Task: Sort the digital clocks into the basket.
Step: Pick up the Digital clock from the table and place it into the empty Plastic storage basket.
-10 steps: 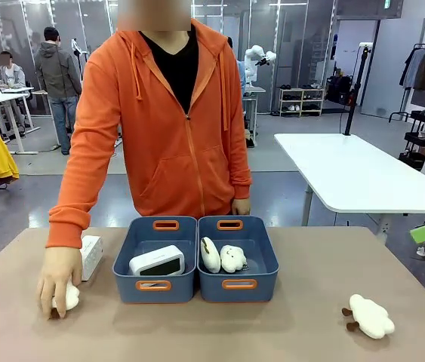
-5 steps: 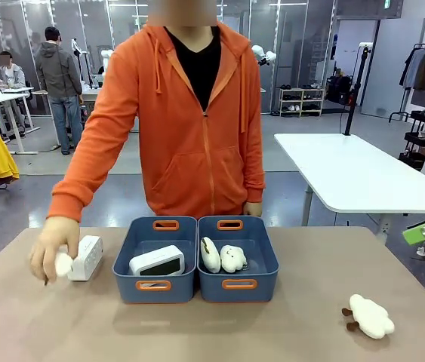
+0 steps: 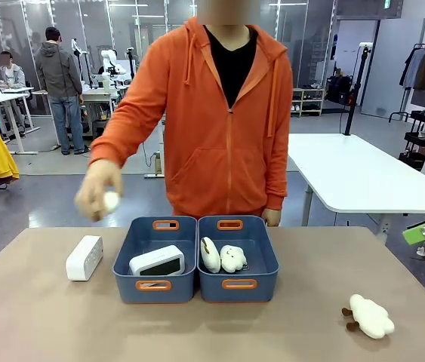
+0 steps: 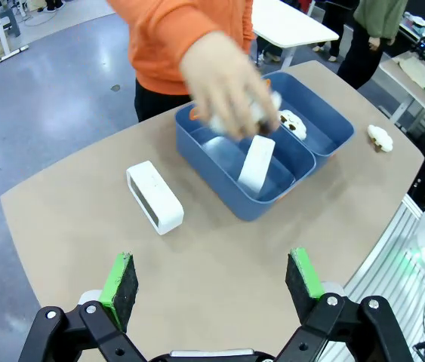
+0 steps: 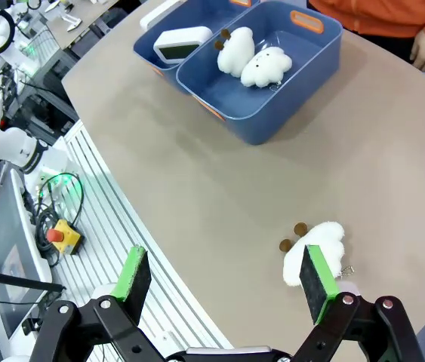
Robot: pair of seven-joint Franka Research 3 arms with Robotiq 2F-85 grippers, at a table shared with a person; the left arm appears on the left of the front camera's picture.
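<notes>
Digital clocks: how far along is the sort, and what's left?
Done: the first clock lies in the left blue basket. In hand: nothing for the robot; both the left gripper and right gripper are open above the table, while the person's hand holds a plush toy up. Left: the second clock on the table beside that basket.

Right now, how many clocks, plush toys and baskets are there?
Digital clocks: 2, one in the left basket, one on the table.
Plush toys: 4, two in the right basket, one on the table, one in the person's hand.
Baskets: 2.
Total: 8.
</notes>
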